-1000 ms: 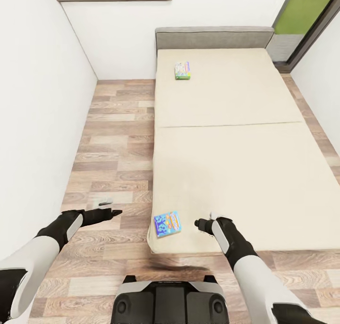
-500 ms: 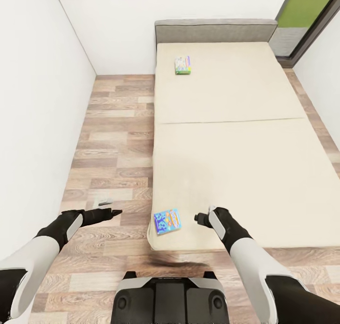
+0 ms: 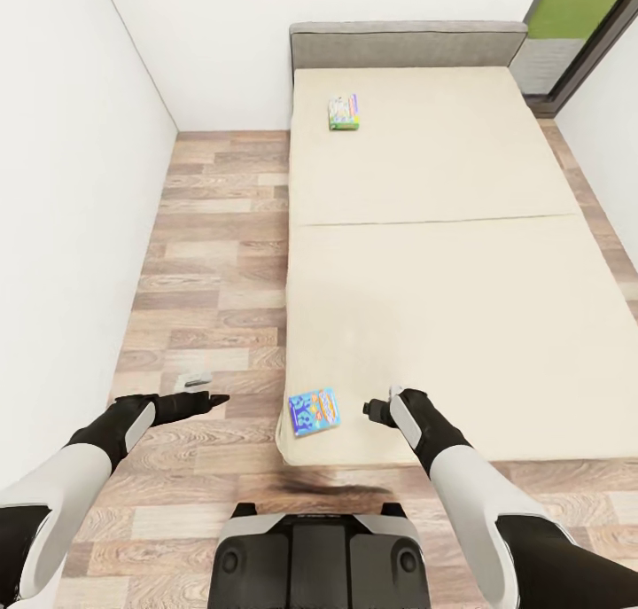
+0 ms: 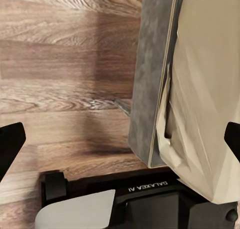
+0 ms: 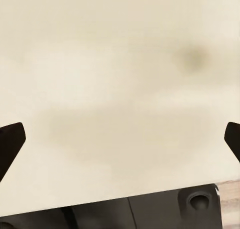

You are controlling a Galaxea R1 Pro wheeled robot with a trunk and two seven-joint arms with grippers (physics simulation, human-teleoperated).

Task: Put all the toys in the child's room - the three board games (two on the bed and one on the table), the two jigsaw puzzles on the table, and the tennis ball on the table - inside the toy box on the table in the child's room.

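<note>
You are at the bed (image 3: 443,263) for the blue game (image 3: 315,412); right gripper (image 3: 379,409), apparently wide open and empty, must shift sideways over it.

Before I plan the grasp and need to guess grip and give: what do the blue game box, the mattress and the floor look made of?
The blue board game looks like thin printed cardboard, flat with a bright cartoon cover. The bed top looks like matte beige fabric over soft padding; a seam crosses it, though its softness is a guess. The floor looks like wood plank or laminate, with grain and staggered boards.
</note>
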